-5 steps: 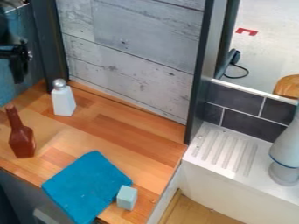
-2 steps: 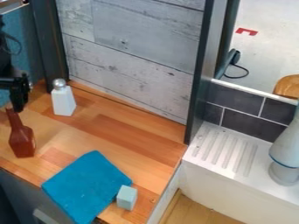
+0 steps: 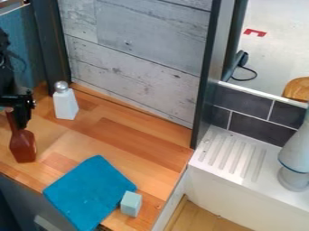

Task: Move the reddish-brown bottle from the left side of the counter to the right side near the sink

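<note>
light wood-plank counter (image 3: 129, 142), black two-finger gripper (image 3: 21, 121) at upper left by the neck of the reddish-brown faceted bottle (image 3: 23, 146), which stands upright; can't tell if jaws are clenched or released

The bottle (image 3: 23, 146) is brown, the cloth (image 3: 89, 191) bright blue, the block (image 3: 131, 204) pale blue, and the counter (image 3: 136, 142) has orange-brown wood patches.

Toy kitchen: counter (image 3: 129, 135), draining board (image 3: 232, 155)
</note>
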Robot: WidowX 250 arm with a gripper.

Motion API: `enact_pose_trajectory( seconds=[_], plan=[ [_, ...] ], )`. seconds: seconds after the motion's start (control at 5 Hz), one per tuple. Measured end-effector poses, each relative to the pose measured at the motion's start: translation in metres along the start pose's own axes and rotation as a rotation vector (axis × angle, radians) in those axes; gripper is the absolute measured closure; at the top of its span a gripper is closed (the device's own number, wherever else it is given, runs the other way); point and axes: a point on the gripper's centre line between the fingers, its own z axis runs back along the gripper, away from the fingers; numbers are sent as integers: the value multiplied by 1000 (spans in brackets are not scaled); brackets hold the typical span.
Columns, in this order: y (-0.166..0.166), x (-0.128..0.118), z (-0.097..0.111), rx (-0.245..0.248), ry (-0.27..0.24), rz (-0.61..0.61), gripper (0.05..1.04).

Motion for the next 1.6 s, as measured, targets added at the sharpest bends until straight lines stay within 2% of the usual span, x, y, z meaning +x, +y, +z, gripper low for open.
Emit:
enact_pose_trajectory(
  seconds=[0.2,0.4,0.6,0.8,1.0,1.2,1.4,1.6],
  plan=[
    [-3,2,-3,5,-24,51,390],
    [-8,1,-4,1,-12,64,639],
    [-14,0,0,-10,15,70,752],
    [-34,14,26,-21,-14,42,753],
    [-81,34,63,-46,-49,-28,753],
    [-127,41,81,-94,-57,-119,753],
    [-169,41,70,-109,-15,-178,753],
    [-200,34,49,-129,27,-226,753]
  ],
)
